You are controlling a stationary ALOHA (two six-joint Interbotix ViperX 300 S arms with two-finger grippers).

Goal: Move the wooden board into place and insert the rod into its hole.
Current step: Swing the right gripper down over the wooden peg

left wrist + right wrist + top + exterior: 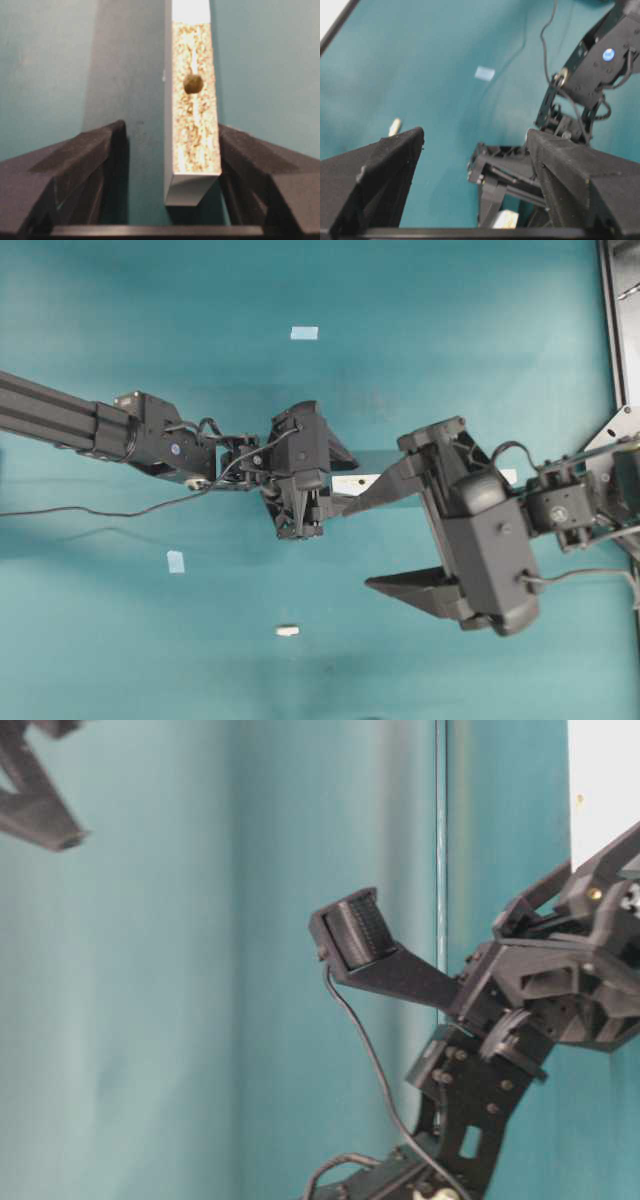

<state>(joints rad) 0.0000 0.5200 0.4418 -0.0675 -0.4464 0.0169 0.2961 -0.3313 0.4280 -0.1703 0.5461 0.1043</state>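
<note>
fingers (75, 170) of the left gripper (167, 200) stand apart, the wooden board (192, 125) on edge between them, nearer the right one, contact unclear; its dark hole (193, 84) lies beyond the tips. right gripper (385, 540) fingers gape wide, holding nothing. the rod (287, 630) lies well apart on the teal tabletop (120, 660).

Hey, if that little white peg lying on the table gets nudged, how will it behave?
The peg looks round and lies on its side on bare table, so it would probably roll. It seems tiny and likely light. The open right end effector may find it fiddly.
</note>
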